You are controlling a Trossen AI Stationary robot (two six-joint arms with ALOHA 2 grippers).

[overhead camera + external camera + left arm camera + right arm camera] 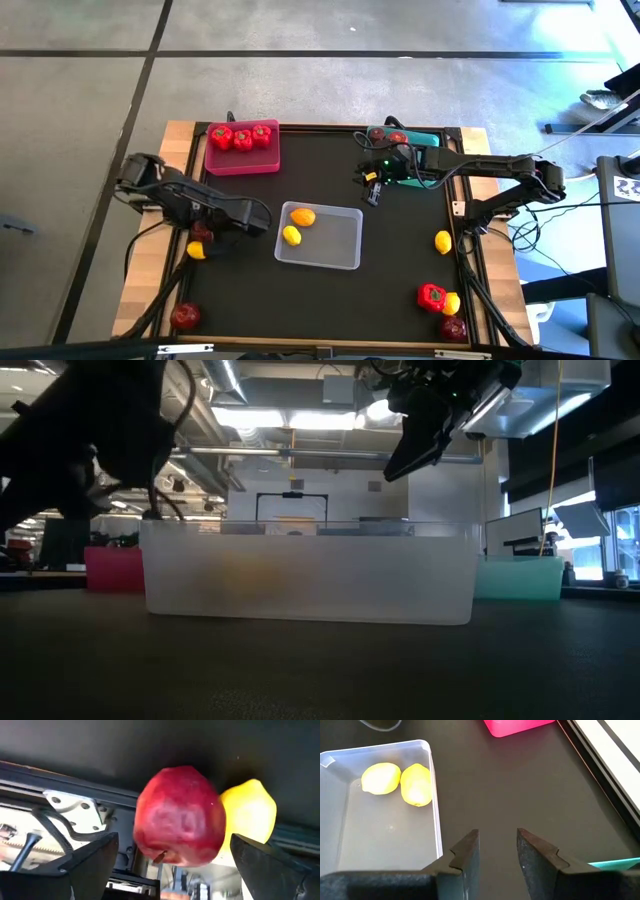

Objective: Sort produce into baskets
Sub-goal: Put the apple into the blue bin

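My left gripper (180, 865) is open at the table's left side. Its fingers stand on either side of a dark red apple (180, 817) without touching it. A yellow lemon (250, 815) lies right beside the apple; both show under the arm in the high view, the apple (200, 232) and the lemon (197, 250). My right gripper (497, 847) is open and empty above the black mat, between the translucent tray (320, 237) and the teal tray (420, 138). The translucent tray holds two lemons (400, 780). The pink tray (242, 158) holds three red peppers (242, 137). The teal tray holds apples (397, 137).
Loose pieces on the mat: a lemon (443, 240), a red pepper (432, 296), a lemon (452, 302) and an apple (453, 327) at the near right, and an apple (184, 316) at the near left. The table's wooden left edge (150, 260) is close behind the left gripper.
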